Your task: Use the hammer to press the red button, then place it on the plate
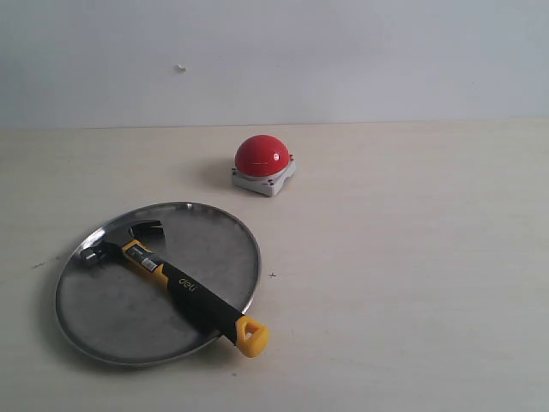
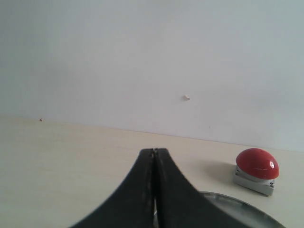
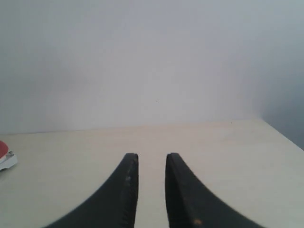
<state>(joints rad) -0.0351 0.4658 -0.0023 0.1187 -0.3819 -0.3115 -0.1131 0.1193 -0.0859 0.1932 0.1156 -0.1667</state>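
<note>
The hammer (image 1: 176,285) lies across the silver plate (image 1: 111,322), its dark head near the far left rim and its yellow looped end sticking out past the near right rim. The red button (image 1: 262,155) sits on its grey base behind the plate. No gripper shows in the exterior view. In the left wrist view my left gripper (image 2: 154,151) is shut with nothing between its fingers, the red button (image 2: 257,164) and a bit of the plate's rim (image 2: 237,203) ahead of it. My right gripper (image 3: 152,156) stands open over bare table, holding nothing.
A pale wooden table (image 1: 412,283) runs to a white wall behind. An edge of the red button (image 3: 4,153) shows at the side of the right wrist view. A table corner (image 3: 280,135) appears on the other side of that view.
</note>
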